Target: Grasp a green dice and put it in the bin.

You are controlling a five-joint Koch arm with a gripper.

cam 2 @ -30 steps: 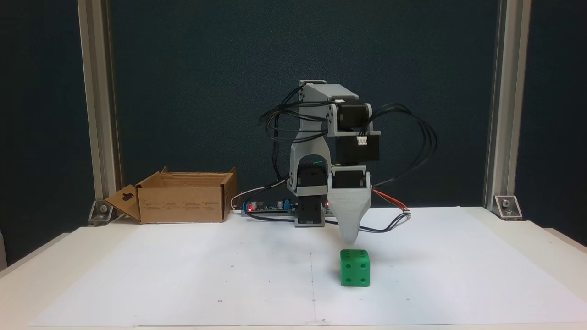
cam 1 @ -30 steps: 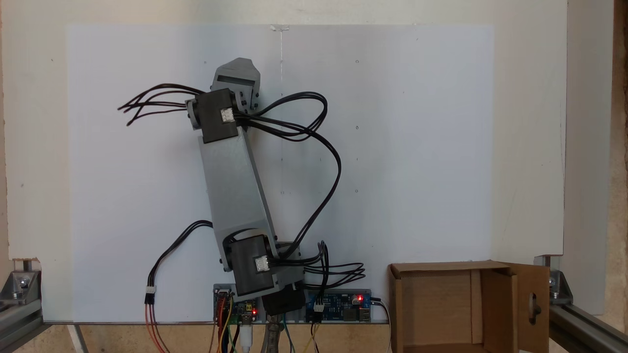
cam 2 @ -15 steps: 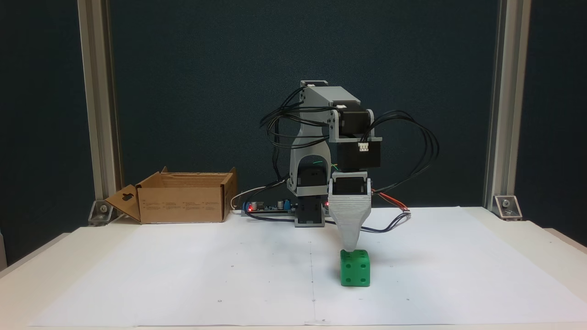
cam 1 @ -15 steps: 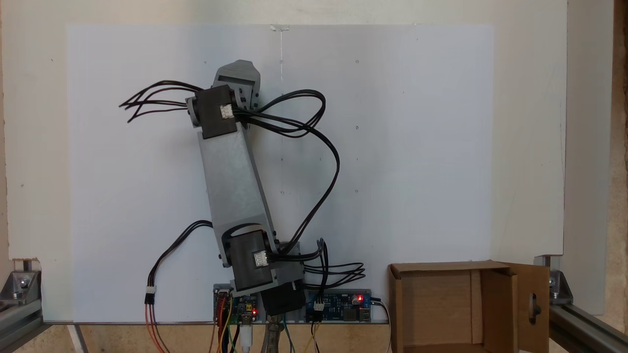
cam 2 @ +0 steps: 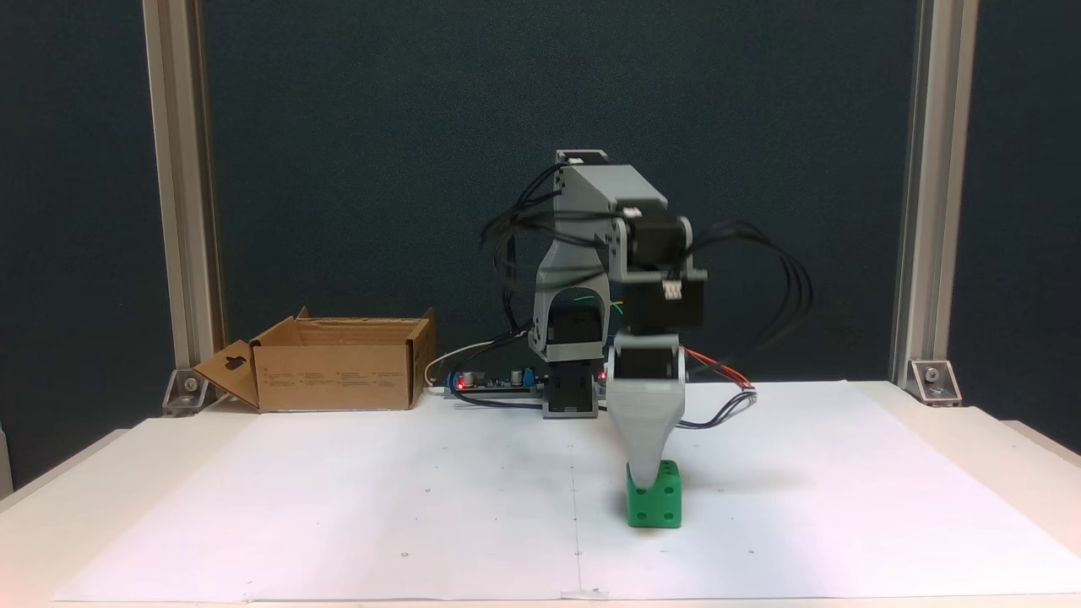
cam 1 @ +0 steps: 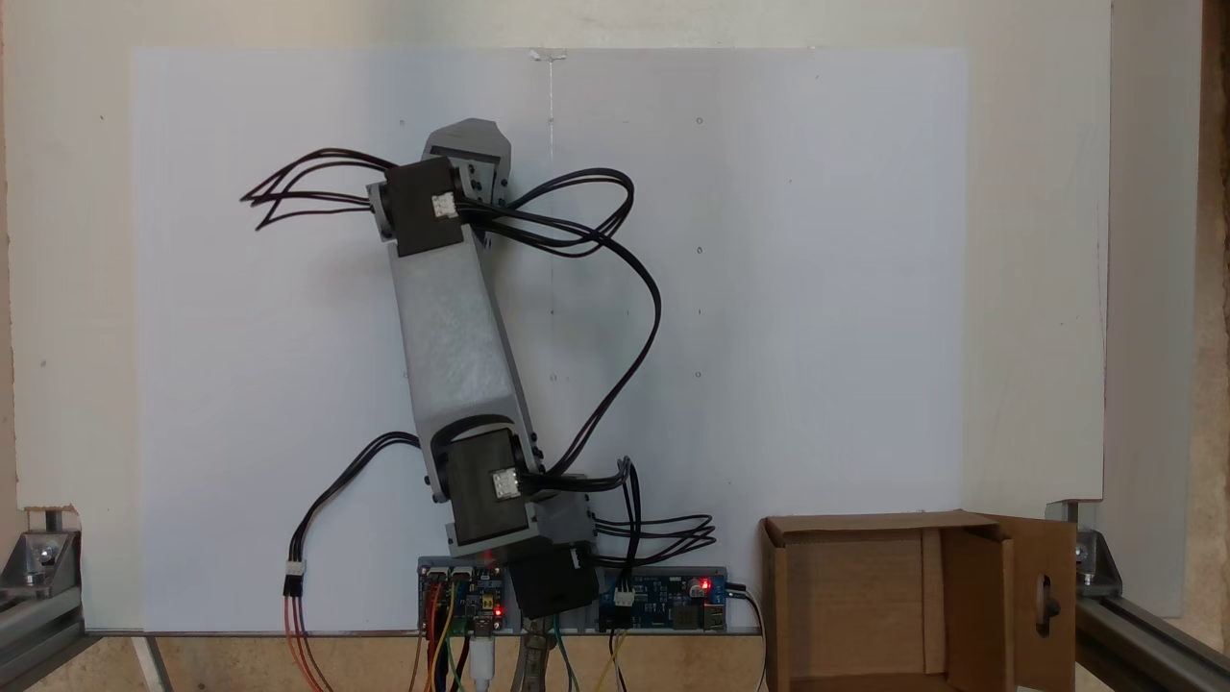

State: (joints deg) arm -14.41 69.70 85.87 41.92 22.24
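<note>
The green dice (cam 2: 658, 507) sits on the white paper right of the centre line, pips showing on its front face. My grey gripper (cam 2: 646, 483) points straight down, and its tip overlaps the upper front of the dice. Only one tapered jaw shows from the front; the other lies behind it, so I cannot tell open from shut. From above, the gripper head (cam 1: 467, 146) and arm cover the dice. The bin (cam 2: 336, 377) is a brown cardboard box at the back left by the arm's base, and stands open at the lower right (cam 1: 865, 525) in the view from above.
A white paper sheet (cam 2: 338, 507) covers the table. Circuit boards (cam 1: 663, 594) and loose black cables (cam 1: 634, 288) lie by the arm's base. Aluminium frame posts (cam 2: 919, 211) stand at the table's back corners.
The gripper has come down from a little above the dice until its tip overlaps the dice's top. The arm has lowered slightly. The dice has stayed put.
</note>
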